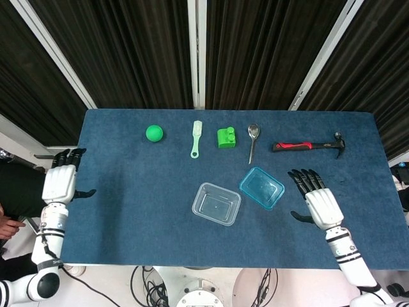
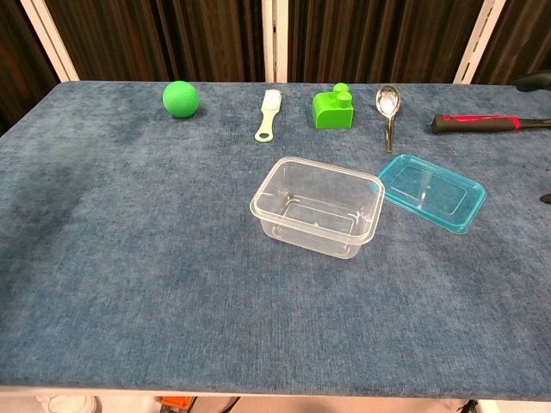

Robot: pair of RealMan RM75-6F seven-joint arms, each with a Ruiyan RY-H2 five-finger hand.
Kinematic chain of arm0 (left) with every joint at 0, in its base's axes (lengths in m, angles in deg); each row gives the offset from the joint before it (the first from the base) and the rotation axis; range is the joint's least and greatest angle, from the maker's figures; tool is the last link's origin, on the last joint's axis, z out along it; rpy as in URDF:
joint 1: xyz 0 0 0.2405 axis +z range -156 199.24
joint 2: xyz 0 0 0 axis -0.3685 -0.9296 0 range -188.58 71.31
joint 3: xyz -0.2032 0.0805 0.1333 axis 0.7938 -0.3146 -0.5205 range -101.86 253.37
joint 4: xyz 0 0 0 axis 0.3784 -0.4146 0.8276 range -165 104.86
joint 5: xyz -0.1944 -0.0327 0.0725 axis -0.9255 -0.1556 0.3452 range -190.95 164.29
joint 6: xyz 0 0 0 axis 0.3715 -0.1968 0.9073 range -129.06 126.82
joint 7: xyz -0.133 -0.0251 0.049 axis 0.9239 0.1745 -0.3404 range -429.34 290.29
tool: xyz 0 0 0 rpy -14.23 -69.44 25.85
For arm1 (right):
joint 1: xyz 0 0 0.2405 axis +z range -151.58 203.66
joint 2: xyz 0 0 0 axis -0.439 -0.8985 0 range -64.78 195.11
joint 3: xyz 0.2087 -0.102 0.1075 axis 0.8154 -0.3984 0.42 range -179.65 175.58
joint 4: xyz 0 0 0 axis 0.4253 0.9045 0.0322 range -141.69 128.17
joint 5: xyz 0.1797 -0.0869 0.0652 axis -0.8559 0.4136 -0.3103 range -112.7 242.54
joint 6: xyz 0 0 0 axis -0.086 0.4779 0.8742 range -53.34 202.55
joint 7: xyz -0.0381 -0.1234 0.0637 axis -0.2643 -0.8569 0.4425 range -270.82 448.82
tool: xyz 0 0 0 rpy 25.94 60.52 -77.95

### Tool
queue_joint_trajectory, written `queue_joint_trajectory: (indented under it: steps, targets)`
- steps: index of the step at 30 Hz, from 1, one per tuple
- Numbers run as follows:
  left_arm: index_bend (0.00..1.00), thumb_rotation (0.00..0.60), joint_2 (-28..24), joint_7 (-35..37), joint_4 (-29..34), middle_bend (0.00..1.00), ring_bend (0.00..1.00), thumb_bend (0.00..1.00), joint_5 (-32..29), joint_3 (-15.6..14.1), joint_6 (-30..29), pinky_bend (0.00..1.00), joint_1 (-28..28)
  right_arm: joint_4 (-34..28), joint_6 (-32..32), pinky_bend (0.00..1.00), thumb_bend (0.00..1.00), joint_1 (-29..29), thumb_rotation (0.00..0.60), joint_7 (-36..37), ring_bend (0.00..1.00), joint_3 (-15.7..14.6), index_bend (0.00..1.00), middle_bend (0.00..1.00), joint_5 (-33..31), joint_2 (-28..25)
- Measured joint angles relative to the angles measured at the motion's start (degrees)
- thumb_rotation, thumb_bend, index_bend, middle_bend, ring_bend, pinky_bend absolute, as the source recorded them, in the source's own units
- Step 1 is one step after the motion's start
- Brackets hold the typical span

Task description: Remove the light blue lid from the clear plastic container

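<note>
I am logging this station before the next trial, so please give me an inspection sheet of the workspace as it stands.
Surface: blue cloth table, no spills seen.
Job's things: light blue lid lies flat on the cloth beside the clear container, which is open and empty.
Clutter: green ball, brush, green block, spoon, hammer in a row at the far edge.
Hands: left hand and right hand hold nothing, fingers apart.
Cables: black cables under the near edge.
Surroundings: dark curtains.

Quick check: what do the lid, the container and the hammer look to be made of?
Lid: light blue translucent plastic, glossy; the table shows through it.
Container: clear thin plastic, with shiny highlights on its rim.
Hammer: dark head, probably metal; red and black handle, likely rubber or plastic grip, too small to confirm.
</note>
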State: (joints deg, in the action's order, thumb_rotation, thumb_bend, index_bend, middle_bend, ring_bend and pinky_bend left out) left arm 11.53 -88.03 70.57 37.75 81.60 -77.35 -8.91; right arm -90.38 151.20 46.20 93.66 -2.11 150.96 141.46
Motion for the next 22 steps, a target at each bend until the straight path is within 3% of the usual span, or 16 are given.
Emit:
queue_joint_trajectory:
  steps: [4, 11, 22]
  targets:
    - [0.2, 0.6, -0.49, 0.78, -3.54, 0.16, 0.03, 0.0, 3.85, -1.51, -3.19, 0.06, 3.06, -1.84, 0.03, 0.06, 0.15, -0.9, 0.6, 5.2, 0.01, 0.89, 0.1, 0.18, -1.21, -1.93]
    - [0.2, 0.6, -1.92, 6.64, -3.75, 0.16, 0.03, 0.0, 13.14, -5.24, -8.6, 0.06, 10.34, -8.98, 0.4, 0.0, 0.16, -3.07, 0.6, 3.08, 0.0, 1.83, 0.06, 0.06, -3.19, -7.45]
    - [0.17, 0.6, -1.36, -0.65, 2.03, 0.14, 0.03, 0.0, 26.48, -9.75, -19.76, 0.02, 18.08, -14.27, 6.4, 0.0, 0.16, -9.07, 0.6, 4.63, 0.0, -0.7, 0.06, 0.06, 1.09, -11.45]
